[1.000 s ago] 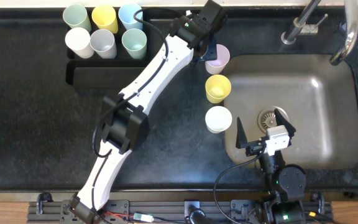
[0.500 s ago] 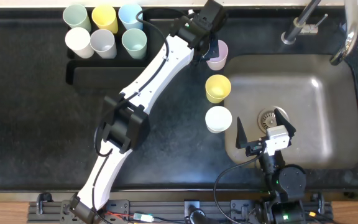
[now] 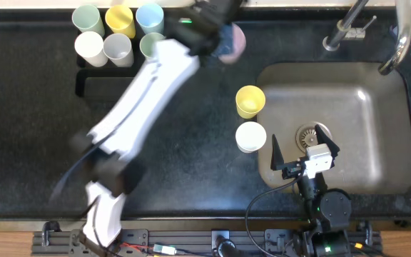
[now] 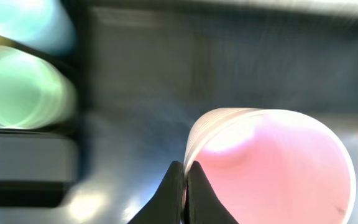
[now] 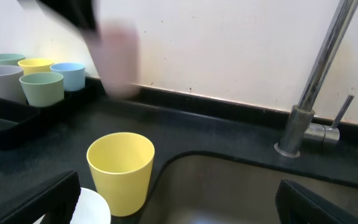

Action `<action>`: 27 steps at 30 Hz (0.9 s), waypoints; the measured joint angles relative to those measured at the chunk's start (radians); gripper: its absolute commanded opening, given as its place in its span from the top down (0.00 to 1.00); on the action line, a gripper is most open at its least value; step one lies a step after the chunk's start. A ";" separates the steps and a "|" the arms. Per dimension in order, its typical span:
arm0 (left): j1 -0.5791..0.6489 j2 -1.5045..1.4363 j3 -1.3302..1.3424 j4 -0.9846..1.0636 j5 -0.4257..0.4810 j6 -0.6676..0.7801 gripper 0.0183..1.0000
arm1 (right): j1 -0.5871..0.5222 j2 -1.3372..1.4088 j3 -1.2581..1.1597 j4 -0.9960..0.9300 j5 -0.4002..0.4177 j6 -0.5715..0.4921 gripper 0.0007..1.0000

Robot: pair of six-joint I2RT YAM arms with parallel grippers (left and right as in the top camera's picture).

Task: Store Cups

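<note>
Pinches the pink cup [image 4: 272,168] by the rim in the left gripper [image 4: 184,171] near the tray [image 3: 91,84] of six stored cups [image 3: 118,50], holds the right gripper [image 3: 297,148] wide, leaves yellow cup [image 3: 250,101] and white cup [image 3: 250,135] by the sink [image 3: 362,93].

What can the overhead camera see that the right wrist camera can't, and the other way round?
The top view adds the sink drain and the full length of the left arm. The right wrist view adds the pale wall behind the counter, and it shows the cups from the side rather than from above. Both share the yellow cup, the white cup beside it, the faucet, the black tray with its cups, and the pink cup held up in the left gripper.
</note>
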 measured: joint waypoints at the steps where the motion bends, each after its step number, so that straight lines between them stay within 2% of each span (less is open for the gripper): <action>1: 0.021 -0.068 -0.024 0.002 -0.010 0.005 0.98 | 0.000 0.000 0.000 0.000 0.000 0.000 0.00; 4: 0.129 -0.296 -0.125 0.013 -0.044 0.016 0.98 | 0.000 0.000 0.000 0.000 0.000 0.001 0.00; 9: 0.382 -0.541 -0.342 0.031 -0.076 0.068 0.98 | 0.000 0.000 0.000 0.000 0.000 0.001 0.00; 12: 0.517 -0.573 -0.482 0.059 -0.032 0.130 0.98 | 0.000 0.000 0.000 0.000 0.000 0.000 0.00; 17: 0.703 -0.524 -0.699 0.167 0.098 0.246 0.98 | 0.000 0.000 0.000 0.000 0.000 0.000 0.00; 21: 0.783 -0.504 -0.816 0.250 0.163 0.314 0.98 | 0.000 0.000 0.000 0.000 0.000 0.000 0.00; 27: 0.793 -0.484 -0.844 0.290 0.206 0.379 0.98 | 0.000 0.000 0.000 0.000 0.000 0.000 0.00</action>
